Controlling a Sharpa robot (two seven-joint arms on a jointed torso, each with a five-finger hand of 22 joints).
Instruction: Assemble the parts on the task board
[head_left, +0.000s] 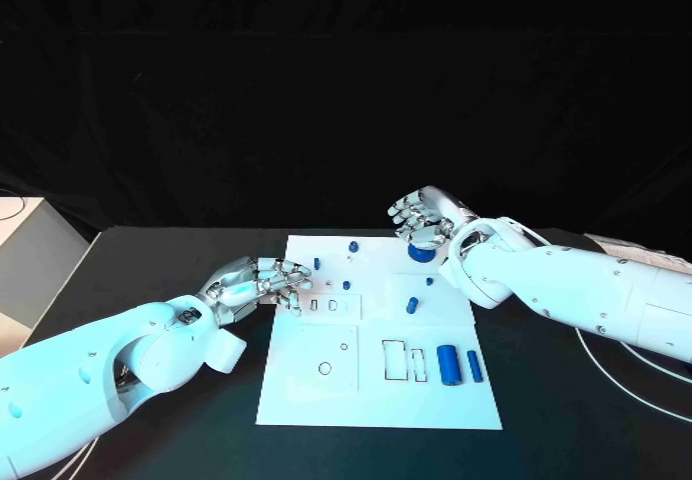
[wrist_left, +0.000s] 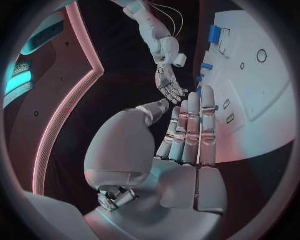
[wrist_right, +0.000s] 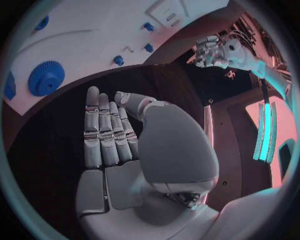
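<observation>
Two silver hands flanked the white task board (head_left: 378, 400), a flat matte rectangle lying at the centre of the black surface (head_left: 159, 262). At the board's nine o'clock edge the left hand (head_left: 264, 282) rested with fingers straight, held together and holding nothing, its fingertips (wrist_left: 206, 95) reaching over the board's rim. At one o'clock the right hand (head_left: 426, 217) hovered over the far corner, fingers likewise straight, close together and unladen, just above a round toothed blue gear (wrist_right: 46, 78). Smooth blue cylinders (head_left: 447, 365) lay side by side near five o'clock; small blue pegs (head_left: 411, 305) dotted the middle. Bare dark surface lay open beyond the board's near and side edges.
</observation>
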